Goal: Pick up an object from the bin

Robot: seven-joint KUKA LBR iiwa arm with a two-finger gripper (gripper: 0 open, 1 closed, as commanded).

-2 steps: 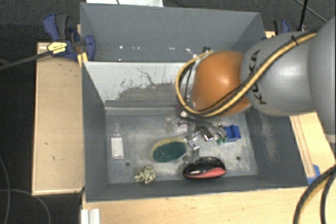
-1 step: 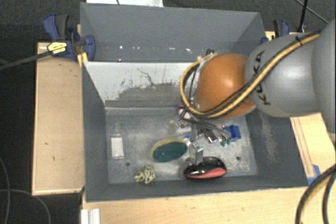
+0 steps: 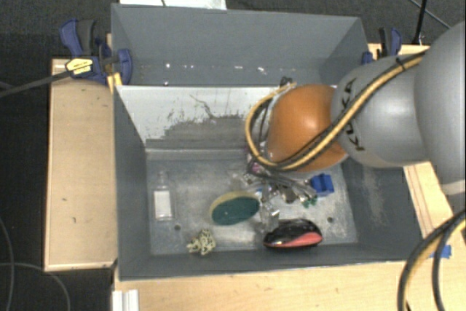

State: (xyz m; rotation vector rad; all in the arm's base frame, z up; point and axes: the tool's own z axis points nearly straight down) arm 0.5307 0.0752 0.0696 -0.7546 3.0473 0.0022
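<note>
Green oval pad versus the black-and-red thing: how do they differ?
The green oval pad is dark green with a pale rim; the black-and-red thing is glossy black with red trim. The pad lies mid-floor; the black-and-red thing lies nearer the front wall. Both are roughly oval.

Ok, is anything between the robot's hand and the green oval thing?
Nothing visible. The gripper sits low, right beside the green oval thing; the black-and-red thing lies on the gripper's other side.
</note>
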